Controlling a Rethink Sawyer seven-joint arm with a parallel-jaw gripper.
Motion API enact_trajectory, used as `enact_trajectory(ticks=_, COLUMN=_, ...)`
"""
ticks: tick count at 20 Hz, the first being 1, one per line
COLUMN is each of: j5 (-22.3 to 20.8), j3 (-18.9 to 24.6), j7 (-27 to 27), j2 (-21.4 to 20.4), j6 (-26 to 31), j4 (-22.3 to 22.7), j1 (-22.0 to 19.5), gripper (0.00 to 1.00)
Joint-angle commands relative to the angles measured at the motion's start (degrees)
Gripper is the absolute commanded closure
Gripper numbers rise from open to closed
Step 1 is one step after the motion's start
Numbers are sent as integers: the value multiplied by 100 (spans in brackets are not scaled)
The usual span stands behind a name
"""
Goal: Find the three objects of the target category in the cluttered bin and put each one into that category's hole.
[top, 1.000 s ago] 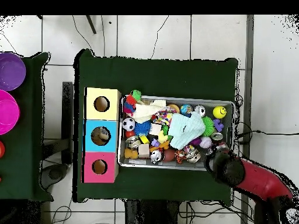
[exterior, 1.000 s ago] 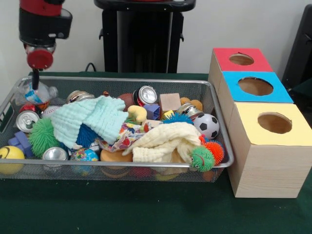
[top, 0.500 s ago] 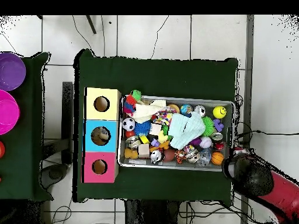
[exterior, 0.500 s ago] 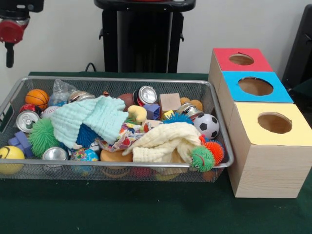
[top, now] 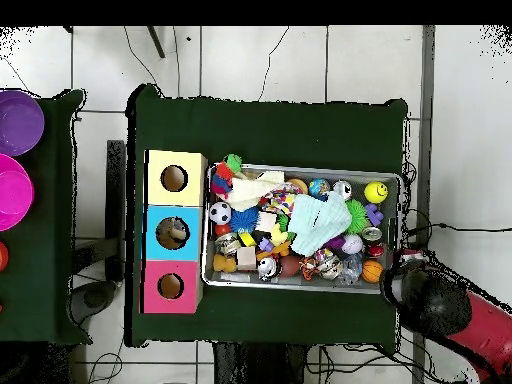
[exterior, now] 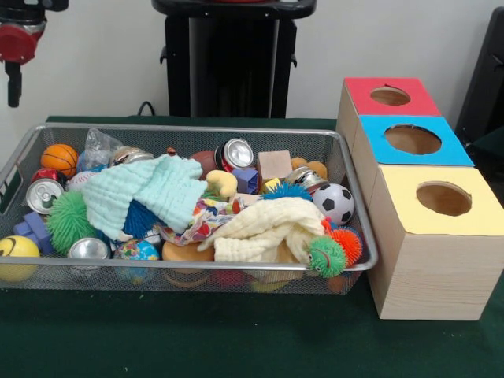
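A wire mesh bin (exterior: 189, 127) is heaped with drink cans (exterior: 235, 152), balls, spiky toys, blocks and cloths. A mint cloth (exterior: 146, 193) and a cream cloth (exterior: 268, 228) cover part of the pile. To the right of the bin stand a red box (exterior: 362, 90), a blue box (exterior: 457, 150) and a yellow box (exterior: 409, 213), each with a round hole on top. My gripper (exterior: 13, 83) hangs high above the bin's far left corner, with nothing seen in it. In the overhead view the arm (top: 430, 300) hides it, just outside the bin (top: 300, 168).
An orange basketball (exterior: 60, 157) and a crumpled clear bottle (exterior: 98, 146) lie in the corner below the gripper. A soccer ball (exterior: 336, 202) sits at the bin's right end. Something lies inside the blue box's hole (top: 172, 232). Purple and pink bowls (top: 15, 120) stand on a side table.
The arm has risen and pulled back from over the bin's corner, uncovering the basketball and bottle. It has barely moved in the last half second.
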Motion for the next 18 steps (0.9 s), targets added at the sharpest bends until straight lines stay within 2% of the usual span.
enact_trajectory(ticks=1, j5=-19, j3=568, j7=-560, j2=62, j6=599, j4=417, j1=106, gripper=0)
enact_trajectory(ticks=9, j5=269, j3=971, j7=-684, j2=219, j6=754, j4=588, j1=-244, gripper=0)
enact_trajectory(ticks=13, j5=253, j3=1327, j7=-914, j2=507, j6=678, j4=586, j1=-579, gripper=0)
enact_trajectory(ticks=18, j5=80, j3=1437, j7=-907, j2=620, j6=633, j4=479, j1=-647, gripper=0)
